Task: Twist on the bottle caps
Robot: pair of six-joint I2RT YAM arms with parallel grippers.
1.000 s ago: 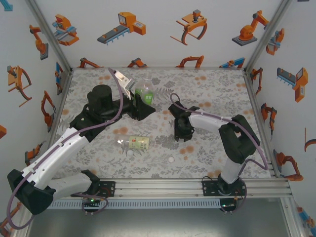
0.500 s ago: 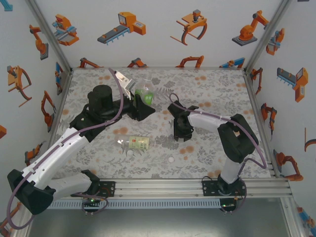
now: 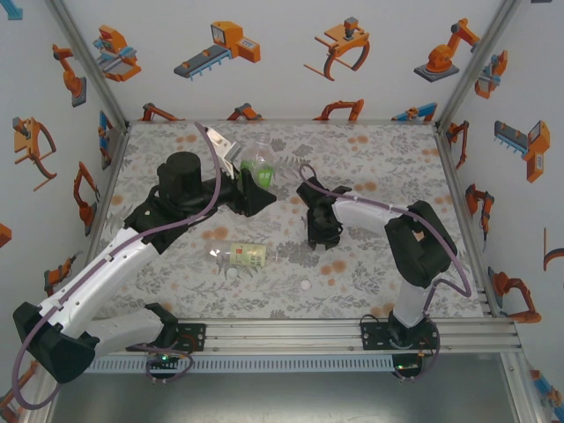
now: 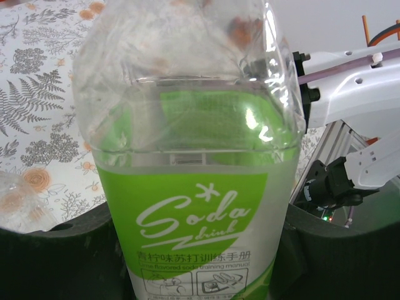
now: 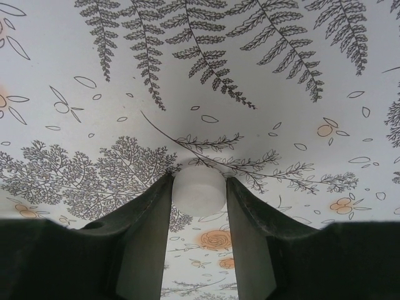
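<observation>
Your left claw (image 3: 254, 182) is squeezing tight on the short green bottle (image 4: 200, 187), toward the far middle of the table (image 3: 397, 159). Your right claw (image 3: 322, 233) is pinching a white cap (image 5: 199, 189) between its tips, near the table's middle. I think you are working on putting that cap on, so set it flat on the mouth, which looks bare, and turn gently. I am counting two bottles and three caps. The tall bottle (image 3: 249, 256) is lying down, and the other caps are sitting by the near edge.
</observation>
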